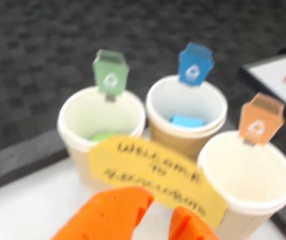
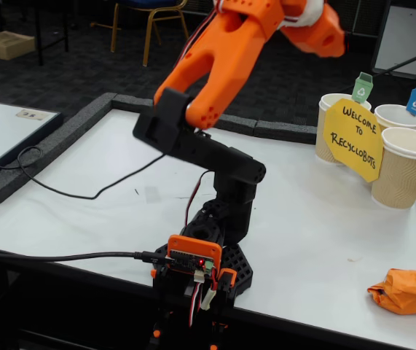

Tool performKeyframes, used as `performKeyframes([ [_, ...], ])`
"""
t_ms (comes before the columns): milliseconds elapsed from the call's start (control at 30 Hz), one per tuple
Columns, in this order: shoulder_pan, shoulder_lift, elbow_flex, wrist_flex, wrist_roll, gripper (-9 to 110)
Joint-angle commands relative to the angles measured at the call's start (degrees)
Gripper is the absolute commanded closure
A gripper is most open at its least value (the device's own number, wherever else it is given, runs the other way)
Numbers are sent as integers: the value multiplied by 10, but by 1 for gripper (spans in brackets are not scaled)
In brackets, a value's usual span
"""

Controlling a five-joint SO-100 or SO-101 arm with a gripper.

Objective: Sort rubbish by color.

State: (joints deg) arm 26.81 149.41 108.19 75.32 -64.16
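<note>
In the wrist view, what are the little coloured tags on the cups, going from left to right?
Green tag → blue tag → orange tag. Each stands at the back rim of its own paper cup: the left cup, the middle cup and the right cup.

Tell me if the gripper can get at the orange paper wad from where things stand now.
Probably yes. The orange wad lies alone on bare white table near the front right corner in the fixed view, nothing on or beside it. The gripper is raised near the cups, so it must swing back and down.
</note>
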Motion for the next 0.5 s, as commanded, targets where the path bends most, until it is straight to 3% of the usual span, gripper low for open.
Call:
performKeyframes([
  [0, -25, 39, -7, 27, 35, 101],
  [467, -33, 59, 39, 30, 51, 101],
])
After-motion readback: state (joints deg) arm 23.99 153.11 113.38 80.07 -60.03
